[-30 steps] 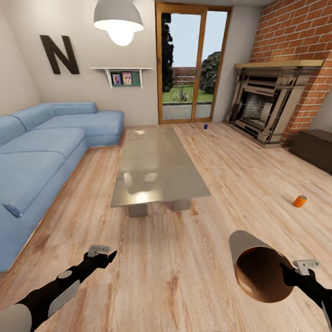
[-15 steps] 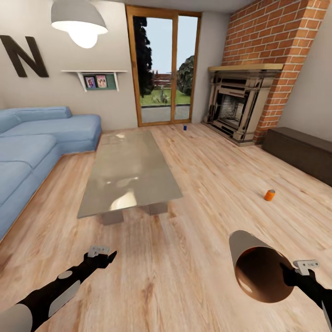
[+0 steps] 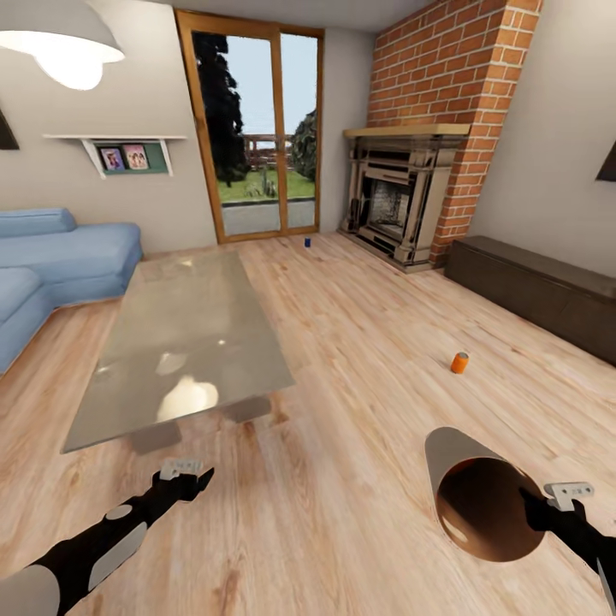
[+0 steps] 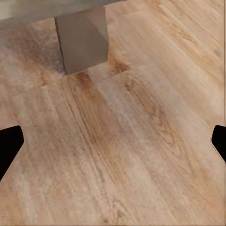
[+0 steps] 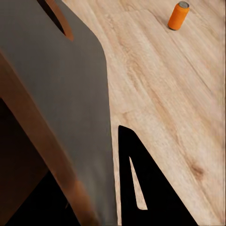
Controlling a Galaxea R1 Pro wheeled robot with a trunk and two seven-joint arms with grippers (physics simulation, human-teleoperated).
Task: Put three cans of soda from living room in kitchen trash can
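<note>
An orange can of soda (image 3: 459,363) stands upright on the pale wood floor to the right, and appears in the right wrist view too (image 5: 178,15). A dark blue can of soda (image 3: 307,242) stands far off near the glass door. My right gripper (image 3: 537,510) is shut on the rim of the tash can (image 3: 479,500), which is tipped so its tan-brown inside faces me. Its grey wall (image 5: 70,94) fills much of the right wrist view, with one black finger (image 5: 141,188) outside it. Low over bare floor, my left gripper (image 3: 186,476) is open and holds nothing (image 4: 113,146).
The glass coffee table (image 3: 180,342) stands ahead on the left, with one leg (image 4: 82,40) close to my left hand. A blue sofa (image 3: 51,257) lies beyond it. The brick fireplace (image 3: 393,205) and a dark low cabinet (image 3: 539,291) line the right wall.
The whole view has swung to the right: sofa, table and letter N slid left and the orange can sits nearer the middle. Both arms and the held bin keep their places.
</note>
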